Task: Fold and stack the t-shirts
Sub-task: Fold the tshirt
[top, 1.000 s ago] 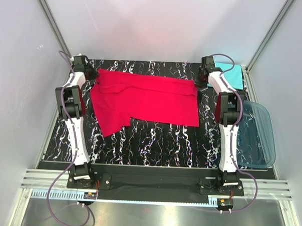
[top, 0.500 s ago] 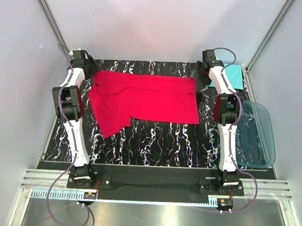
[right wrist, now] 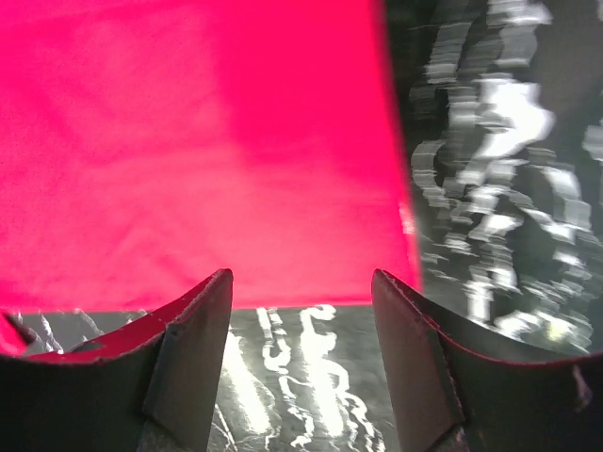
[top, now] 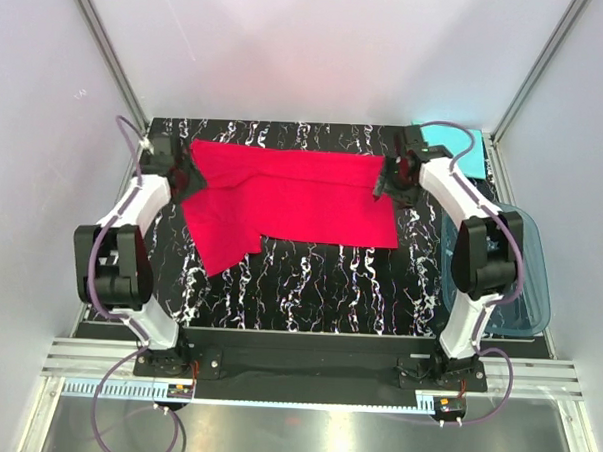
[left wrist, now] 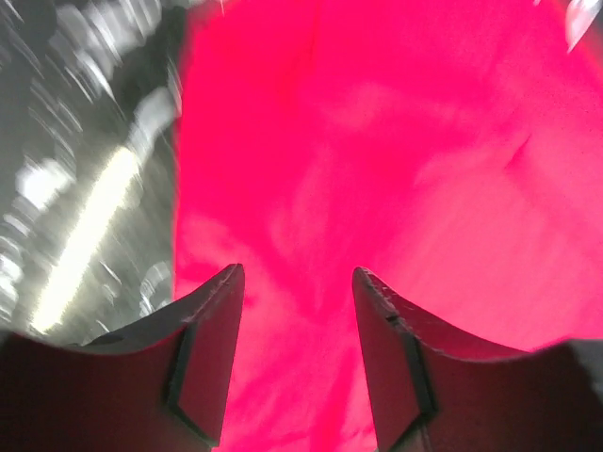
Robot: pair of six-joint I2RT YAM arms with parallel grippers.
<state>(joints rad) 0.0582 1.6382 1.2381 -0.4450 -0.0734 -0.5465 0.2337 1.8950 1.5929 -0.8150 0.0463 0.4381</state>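
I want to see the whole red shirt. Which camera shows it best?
The top external view: the red shirt lies spread out on the table, nearly all visible. Both wrist views show only a close, blurry patch of it.

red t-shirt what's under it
The bright red cloth t-shirt lies spread flat on the black white-veined tabletop, which shows around its edges. Whatever is directly beneath the cloth is covered and cannot be seen.
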